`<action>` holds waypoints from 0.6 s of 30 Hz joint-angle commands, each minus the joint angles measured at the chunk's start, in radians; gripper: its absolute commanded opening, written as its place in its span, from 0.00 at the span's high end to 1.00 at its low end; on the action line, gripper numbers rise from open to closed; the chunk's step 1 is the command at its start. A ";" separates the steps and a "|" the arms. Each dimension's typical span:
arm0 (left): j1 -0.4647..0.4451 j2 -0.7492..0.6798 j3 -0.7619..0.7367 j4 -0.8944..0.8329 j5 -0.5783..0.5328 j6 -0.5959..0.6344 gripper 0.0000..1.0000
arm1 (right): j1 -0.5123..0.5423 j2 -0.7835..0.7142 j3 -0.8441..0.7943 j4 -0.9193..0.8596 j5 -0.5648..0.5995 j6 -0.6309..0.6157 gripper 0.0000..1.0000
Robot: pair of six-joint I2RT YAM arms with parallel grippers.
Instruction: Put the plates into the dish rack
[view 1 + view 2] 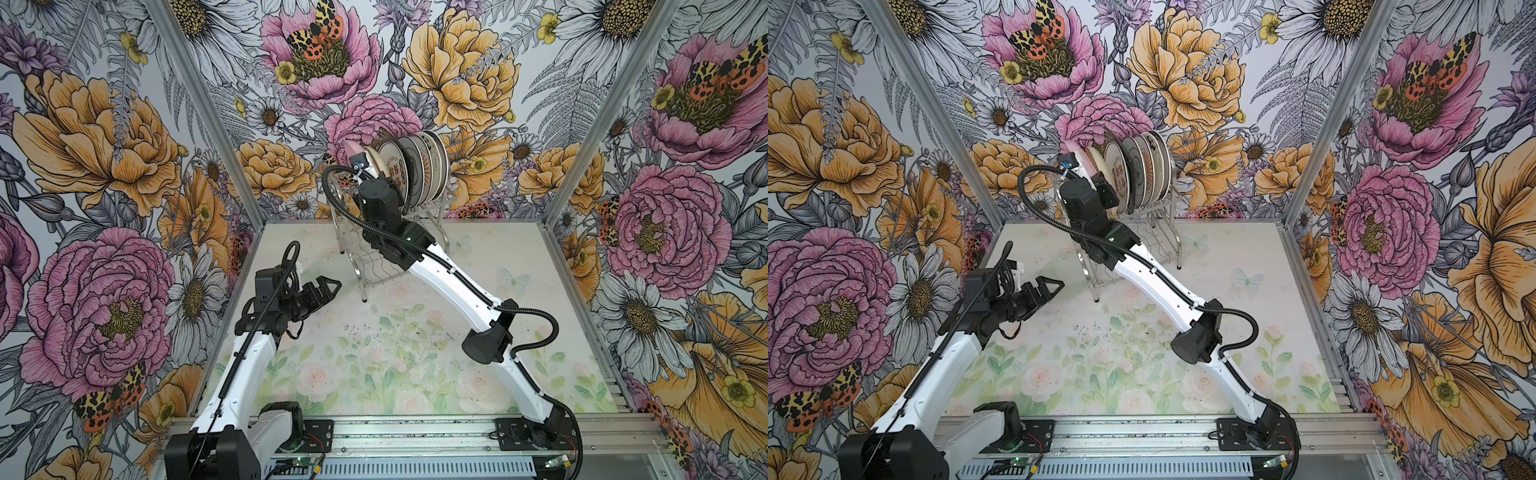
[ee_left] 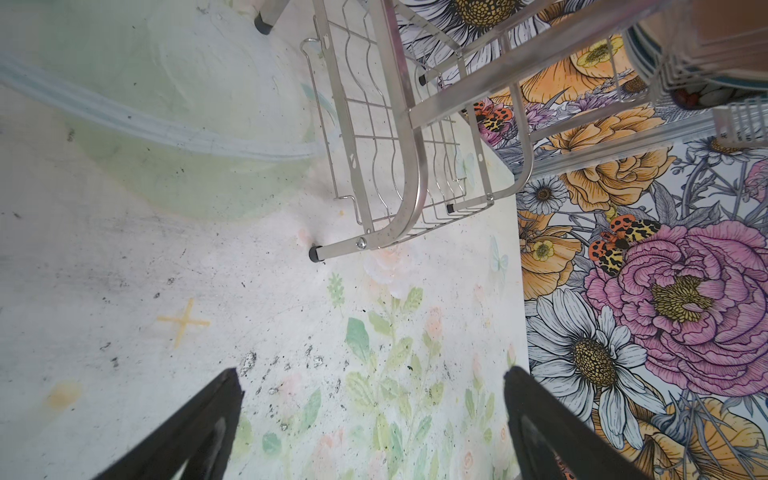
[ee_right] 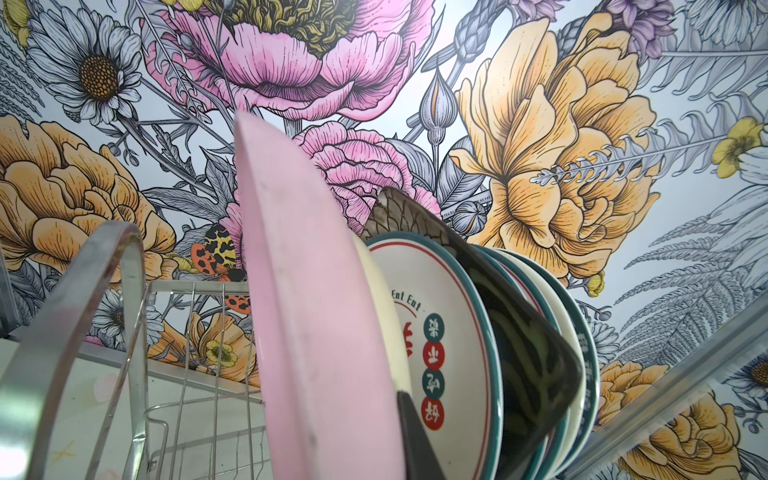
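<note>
Rim of the pink plate (image 3: 316, 291) is pinched by the right end effector (image 1: 360, 162). The plate stands upright beside the cream plate (image 3: 386, 324), at the dish rack's (image 3: 133, 266) end nearer the counter's left edge. The left end effector (image 1: 330, 286) is spread, well apart.

A pale flower-printed tabletop (image 1: 374, 365) (scuffed with dark specks) fills the middle; bold floral wall panels (image 1: 457, 83) rise at nine, twelve and three o'clock; an aluminium rail (image 1: 415, 432) runs at six.
</note>
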 commanded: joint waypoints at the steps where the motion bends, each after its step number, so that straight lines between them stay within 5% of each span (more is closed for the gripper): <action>1: 0.009 -0.014 -0.010 0.024 -0.014 0.000 0.01 | 0.007 -0.016 0.003 0.047 -0.007 -0.018 1.00; 18: 0.018 -0.029 -0.024 0.025 -0.011 -0.003 0.01 | -0.016 0.045 0.000 0.047 -0.016 0.019 1.00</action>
